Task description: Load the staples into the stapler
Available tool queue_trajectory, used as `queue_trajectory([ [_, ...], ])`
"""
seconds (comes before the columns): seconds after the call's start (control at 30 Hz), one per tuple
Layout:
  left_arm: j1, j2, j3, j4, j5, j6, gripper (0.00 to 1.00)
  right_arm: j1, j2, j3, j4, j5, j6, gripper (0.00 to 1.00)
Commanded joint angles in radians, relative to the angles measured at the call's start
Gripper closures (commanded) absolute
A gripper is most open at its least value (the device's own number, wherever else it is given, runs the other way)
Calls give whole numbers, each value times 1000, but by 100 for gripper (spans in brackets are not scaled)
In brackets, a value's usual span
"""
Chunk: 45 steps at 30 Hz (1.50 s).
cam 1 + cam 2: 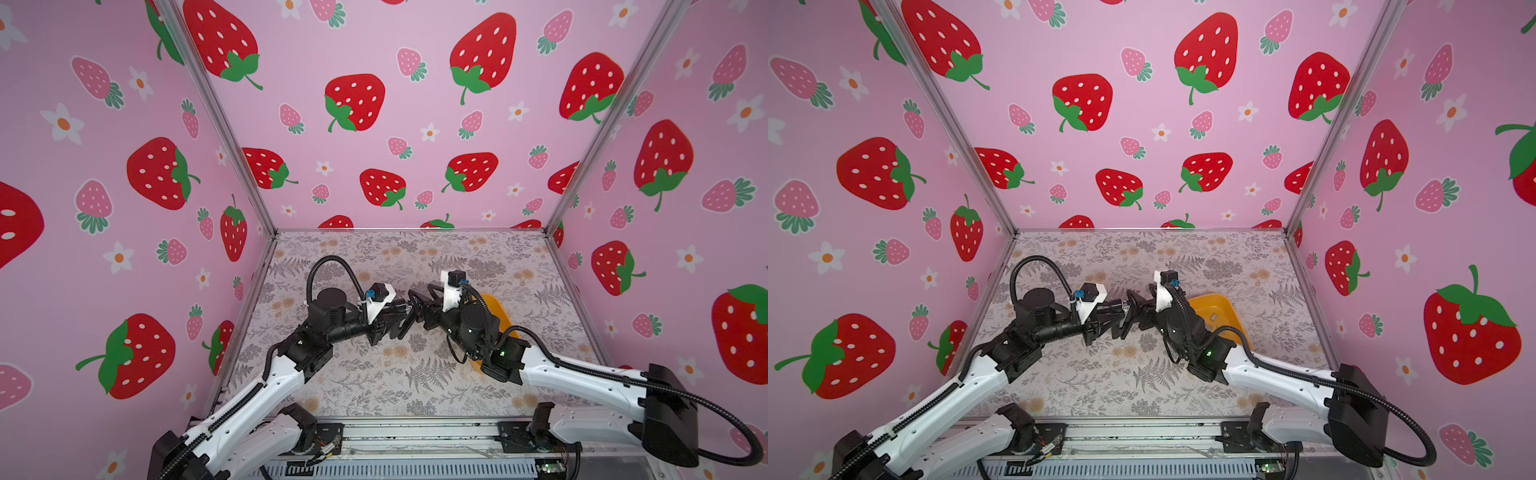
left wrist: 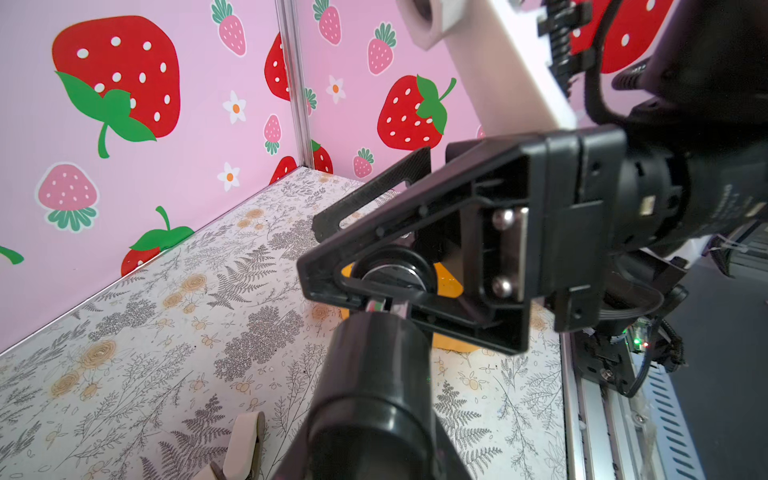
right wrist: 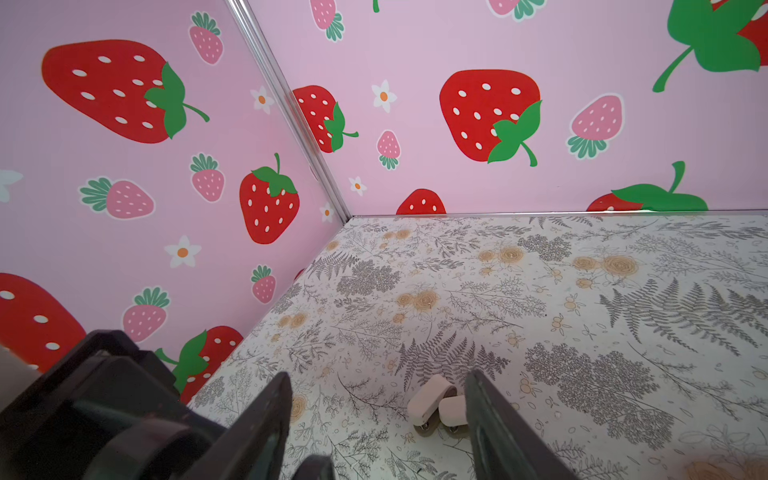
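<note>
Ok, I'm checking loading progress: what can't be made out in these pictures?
What the dark cylinder in the left gripper is: partly hidden in left wrist view, too dark and small in both top views.
Pale staplers: cut off by the left wrist view's edge, unseen in both top views.
Orange tray: contents mostly behind the right arm.

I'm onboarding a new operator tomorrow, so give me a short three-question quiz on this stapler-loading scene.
1. True or false: the orange tray lies on the robot's left side.
2. The right gripper is: A open, B clamped shut, C out of view.
3. Where does the whitish stapler rest?
Key: 1 false, it lies on the right side; 2 A; 3 on the floral table, not gripped.
</note>
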State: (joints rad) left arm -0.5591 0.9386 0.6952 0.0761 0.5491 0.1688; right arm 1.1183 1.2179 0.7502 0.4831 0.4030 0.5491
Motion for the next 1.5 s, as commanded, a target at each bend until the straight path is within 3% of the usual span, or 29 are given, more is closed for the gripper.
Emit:
queue_trajectory([
  [0.0,-9,-13,24,77,20,22,100,0,23,24,7,62,26,38],
  [0.4,-9,49,45,153,-54,-33,100,-1,-47,-72,33,59,89,53],
  [0.8,-8,18,4,222,-17,-15,100,-2,-30,-97,64,-87,155,58],
  [1.0,-7,-37,-27,222,-35,0,100,-1,10,-75,60,-92,173,82],
  [1.1,-8,-64,-29,175,11,45,100,-6,5,-92,63,-78,192,91],
  [1.27,-9,-83,-49,178,31,74,100,-12,-8,-128,81,-36,213,93],
  [1.47,-8,-88,-35,166,-46,36,100,-30,-10,-141,64,-11,220,98],
])
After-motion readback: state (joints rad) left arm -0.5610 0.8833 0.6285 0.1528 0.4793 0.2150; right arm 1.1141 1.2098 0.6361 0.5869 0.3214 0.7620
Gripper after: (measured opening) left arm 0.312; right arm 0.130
